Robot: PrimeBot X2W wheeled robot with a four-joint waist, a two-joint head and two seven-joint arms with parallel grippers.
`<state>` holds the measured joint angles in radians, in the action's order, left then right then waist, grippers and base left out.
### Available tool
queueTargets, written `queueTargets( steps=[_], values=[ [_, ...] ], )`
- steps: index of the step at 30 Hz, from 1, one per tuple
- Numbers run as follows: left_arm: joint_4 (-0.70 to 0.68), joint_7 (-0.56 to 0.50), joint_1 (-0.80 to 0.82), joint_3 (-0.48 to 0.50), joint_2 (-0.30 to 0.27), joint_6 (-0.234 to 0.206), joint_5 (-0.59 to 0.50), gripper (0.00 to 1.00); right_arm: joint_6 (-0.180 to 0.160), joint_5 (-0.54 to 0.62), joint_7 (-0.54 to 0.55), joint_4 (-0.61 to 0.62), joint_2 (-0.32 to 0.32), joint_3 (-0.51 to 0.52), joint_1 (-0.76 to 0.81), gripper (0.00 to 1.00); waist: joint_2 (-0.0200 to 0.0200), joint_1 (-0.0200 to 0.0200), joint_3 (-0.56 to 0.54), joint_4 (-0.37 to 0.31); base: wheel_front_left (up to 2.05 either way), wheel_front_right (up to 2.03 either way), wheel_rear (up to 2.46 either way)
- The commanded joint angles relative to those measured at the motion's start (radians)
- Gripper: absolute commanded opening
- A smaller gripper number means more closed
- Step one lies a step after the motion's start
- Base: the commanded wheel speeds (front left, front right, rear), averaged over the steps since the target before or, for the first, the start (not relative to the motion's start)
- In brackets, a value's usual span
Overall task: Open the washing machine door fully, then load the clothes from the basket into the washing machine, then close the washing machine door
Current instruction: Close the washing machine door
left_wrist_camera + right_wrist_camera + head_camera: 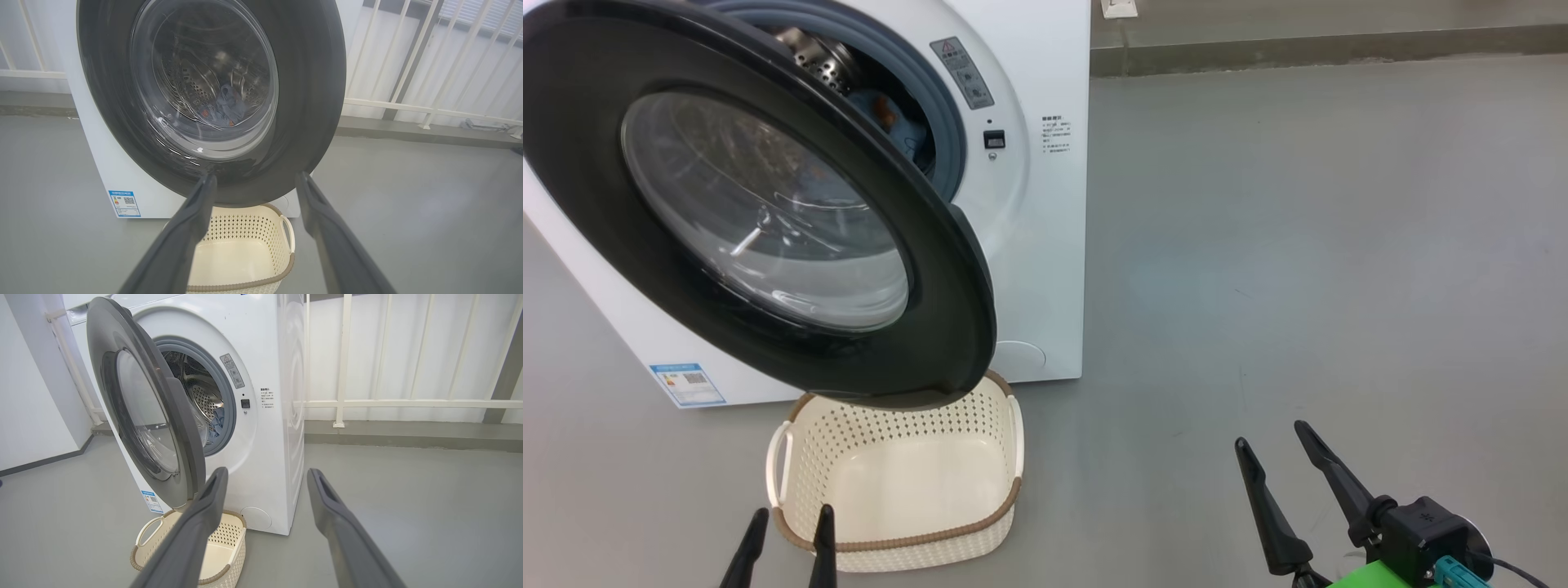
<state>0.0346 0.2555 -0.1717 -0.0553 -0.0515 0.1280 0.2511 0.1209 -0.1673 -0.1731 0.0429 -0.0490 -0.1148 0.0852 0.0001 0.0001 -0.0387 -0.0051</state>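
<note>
Now the round glossy black door (768,212) seems rigid; push its free edge. Left fingers (824,543) and right fingers (1270,514) are wide open, empty.

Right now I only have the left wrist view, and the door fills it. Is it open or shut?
Observer: Open. In the right wrist view the washing machine door stands swung well out from the washing machine, and the drum mouth is exposed.
Operator: Is the basket empty? Part of it is hidden from me.
Observer: The head view shows its floor bare, up to where the door overhangs the far edge.
Operator: And my other arm?
Observer: The right pincer is open and holds nothing. It is over the floor, well to the right of the basket.
</note>
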Motion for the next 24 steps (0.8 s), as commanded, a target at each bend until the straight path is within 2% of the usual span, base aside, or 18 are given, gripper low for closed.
queueTargets(
  steps=[1, 18, 19, 20, 21, 22, 24],
  values=[
    [-0.024, 0.006, 0.037, 0.028, -0.004, 0.003, -0.011, 1.00, 0.010, 0.012, 0.003, 0.024, -0.001, -0.025, -0.016, 1.00, -0.0001, -0.0001, 0.000, 0.000, 0.00, 0.00, 0.00],
    [-0.017, 0.006, 0.044, 0.008, -0.013, 0.003, -0.033, 1.00, 0.010, 0.019, 0.002, 0.020, -0.001, -0.033, -0.020, 1.00, -0.0001, -0.0001, 0.003, 0.013, 0.00, 0.00, 0.00],
    [-0.016, 0.006, 0.045, 0.007, -0.013, 0.003, -0.034, 1.00, 0.010, 0.020, 0.002, 0.019, -0.001, -0.035, -0.022, 0.97, -0.0001, -0.0001, 0.004, 0.015, 0.00, 0.00, 0.00],
    [-0.016, 0.006, 0.046, 0.005, -0.013, 0.003, -0.034, 1.00, 0.010, 0.022, 0.002, 0.019, -0.001, -0.037, -0.024, 0.48, -0.0001, -0.0001, 0.005, 0.017, 0.00, 0.00, 0.00],
    [-0.016, 0.006, 0.048, 0.003, -0.014, 0.003, -0.036, 1.00, 0.010, 0.023, 0.001, 0.018, -0.001, -0.037, -0.026, 0.30, -0.0001, -0.0001, 0.007, 0.020, 0.00, 0.00, 0.00],
    [-0.016, 0.006, 0.050, -0.001, -0.014, 0.003, -0.037, 1.00, 0.010, 0.025, 0.000, 0.017, -0.001, -0.038, -0.029, 0.00, -0.0001, -0.0001, 0.009, 0.024, 0.00, 0.00, 0.00],
    [-0.016, 0.006, 0.052, -0.004, -0.015, 0.003, -0.038, 1.00, 0.010, 0.027, -0.002, 0.016, -0.001, -0.040, -0.034, 0.00, -0.0001, -0.0001, 0.013, 0.029, 0.00, 0.00, 0.00]
  ],
)
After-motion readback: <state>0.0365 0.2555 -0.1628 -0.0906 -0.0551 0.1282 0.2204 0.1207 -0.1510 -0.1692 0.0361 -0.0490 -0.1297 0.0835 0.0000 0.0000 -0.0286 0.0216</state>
